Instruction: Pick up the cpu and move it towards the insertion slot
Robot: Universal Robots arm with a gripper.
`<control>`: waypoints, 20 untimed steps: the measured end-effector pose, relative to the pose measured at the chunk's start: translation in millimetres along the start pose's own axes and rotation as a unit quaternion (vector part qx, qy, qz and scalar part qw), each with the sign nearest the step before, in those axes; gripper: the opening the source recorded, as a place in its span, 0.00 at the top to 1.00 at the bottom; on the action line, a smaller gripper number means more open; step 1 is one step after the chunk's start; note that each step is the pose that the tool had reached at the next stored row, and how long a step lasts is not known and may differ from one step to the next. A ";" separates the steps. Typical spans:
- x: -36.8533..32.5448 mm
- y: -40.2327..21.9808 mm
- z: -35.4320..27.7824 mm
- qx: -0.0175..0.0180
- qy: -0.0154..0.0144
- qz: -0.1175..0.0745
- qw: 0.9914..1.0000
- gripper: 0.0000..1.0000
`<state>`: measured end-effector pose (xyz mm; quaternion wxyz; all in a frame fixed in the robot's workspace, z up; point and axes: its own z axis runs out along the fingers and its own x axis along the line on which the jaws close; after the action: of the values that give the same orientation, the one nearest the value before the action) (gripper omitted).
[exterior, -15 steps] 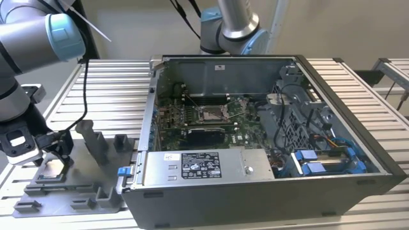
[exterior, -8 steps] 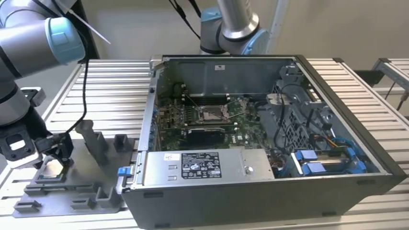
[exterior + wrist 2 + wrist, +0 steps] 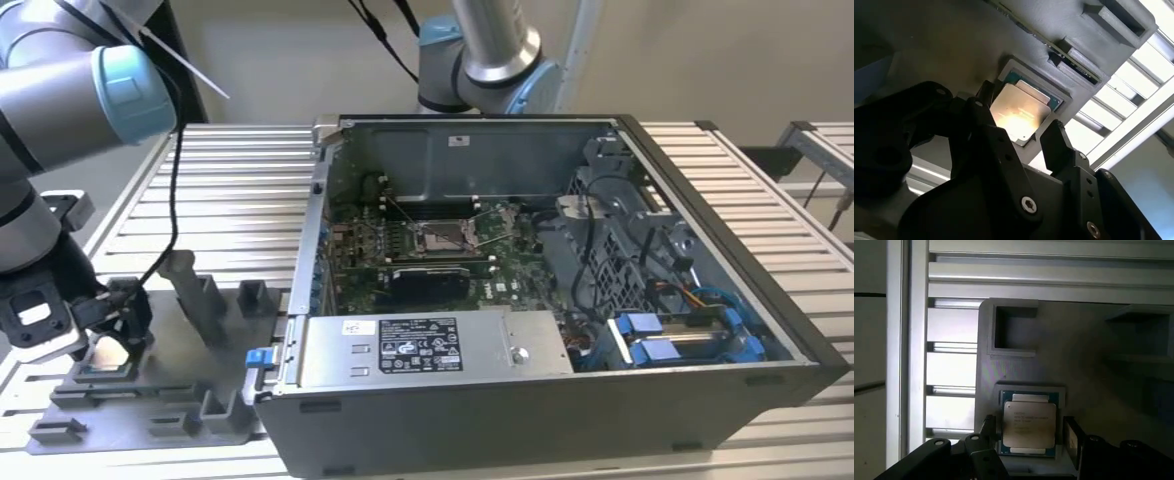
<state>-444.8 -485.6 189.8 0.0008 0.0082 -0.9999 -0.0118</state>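
gripper (image 3: pixel 1020 116): open, straddling the cpu (image 3: pixel 1029 423), not squeezing it
cpu: lying flat in fixture plate (image 3: pixel 174 395) pocket
insertion slot (image 3: pixel 441 237): inside computer case (image 3: pixel 534 425), well apart from gripper

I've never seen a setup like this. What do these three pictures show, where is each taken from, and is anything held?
The machine is a jointed robot arm ending in a gripper. The exterior view looks at the whole slatted metal table from off the arm; both wrist views come from cameras riding on the arm, near the gripper. On the table sit a grey fixture plate and an open computer case. The gripper is down at the cpu, a small silvery chip lying in a recess of the plate. Whether it grips the chip, I cannot tell. The insertion slot sits inside the case, apart from the gripper.
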 end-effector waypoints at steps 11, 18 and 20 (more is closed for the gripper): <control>0.0 -0.2 0.8 0.000 0.000 0.000 1.000 1.00; 0.0 -0.2 0.7 0.000 0.000 0.000 1.000 1.00; 0.1 -0.1 -2.9 0.000 0.000 0.001 1.000 1.00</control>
<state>-445.0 -485.8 192.7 0.0012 0.0070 -0.9999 -0.0120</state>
